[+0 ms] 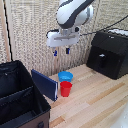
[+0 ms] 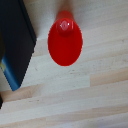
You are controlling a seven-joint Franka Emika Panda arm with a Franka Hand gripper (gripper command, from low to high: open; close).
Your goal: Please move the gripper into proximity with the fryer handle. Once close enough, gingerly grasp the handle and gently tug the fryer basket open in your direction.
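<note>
While the large black fabric case [image 1: 20, 95] is sitting nearest, a red cup [image 1: 65, 89] and a blue bowl [image 1: 65, 76] are standing on the wooden table [image 1: 100, 105] just behind it. Above them, the gripper [image 1: 61, 51] is hanging with fingers parted and holding nothing. Farthest off, at the exterior view's right, the fryer basket [image 1: 106, 64] is sitting closed. Its fryer handle [image 1: 102, 60] is looking rigid and smooth; pinching it across the middle seems advisable.

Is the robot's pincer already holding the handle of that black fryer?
No: the pincer hangs in the air above the red cup, well away from the handle on the fryer.
</note>
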